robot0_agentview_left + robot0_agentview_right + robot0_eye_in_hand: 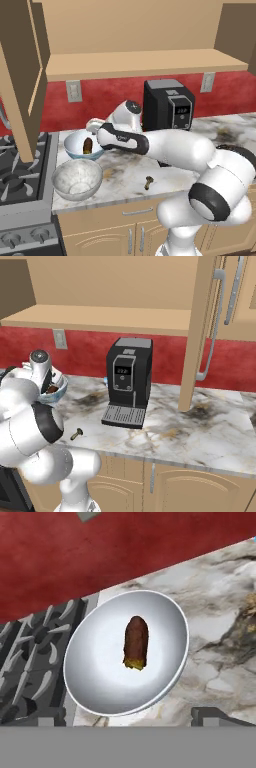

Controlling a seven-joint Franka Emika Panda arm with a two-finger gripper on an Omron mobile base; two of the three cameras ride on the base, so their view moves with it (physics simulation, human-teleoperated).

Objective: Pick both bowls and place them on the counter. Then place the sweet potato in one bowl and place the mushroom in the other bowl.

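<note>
On the marble counter point(125, 167) stand both bowls. The blue-patterned bowl point(82, 145) holds the sweet potato point(88, 145), a brown oblong lump that lies in the bowl's pale middle point(136, 643). Just above this bowl point(100, 662) my gripper point(93, 128) hangs open, its fingertips point(215, 714) wide apart and holding nothing. The grey stone bowl point(77, 179) sits empty near the counter's front edge. The tiny mushroom point(148, 183) lies on the counter to the right of it, apart from both bowls. In the right base view my arm partly hides the blue bowl point(54, 389); the mushroom point(76, 433) shows.
A black coffee machine point(168, 106) stands against the red backsplash, right of the bowls. The stove point(20, 172) borders the counter on the left. An open cabinet door point(20, 80) hangs above the stove, and a wooden shelf point(140, 64) runs overhead.
</note>
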